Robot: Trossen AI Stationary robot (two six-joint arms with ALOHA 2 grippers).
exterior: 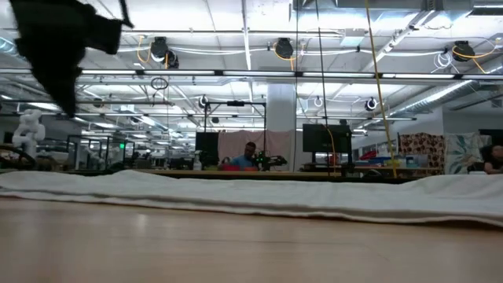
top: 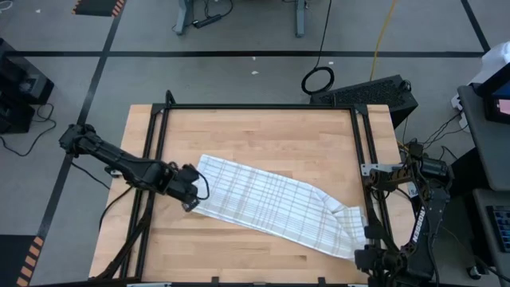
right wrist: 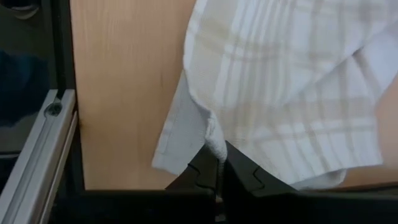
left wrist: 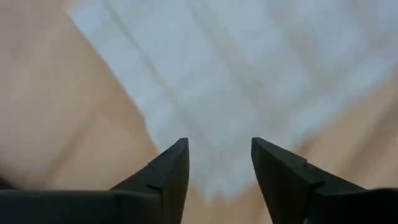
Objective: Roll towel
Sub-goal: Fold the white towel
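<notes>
The towel (top: pixel 271 206) is lying flat across the wooden surface (top: pixel 255 131), stretching as a long band from about nine o'clock of the surface's centre toward five o'clock, where its end is bunching up in folds near the frame.

The left gripper (top: pixel 191 198) is hovering at the towel's nine o'clock end, its jaws standing partly apart with the blurred white cloth lying beyond and between the fingers (left wrist: pixel 168 171); nothing appears to be clamped there, though the wrist view is too soft to be sure.

The right gripper (right wrist: pixel 217 171) is sitting at the five o'clock corner of the surface, its jaws closed together and pinching a ridge of the towel's edge.
</notes>
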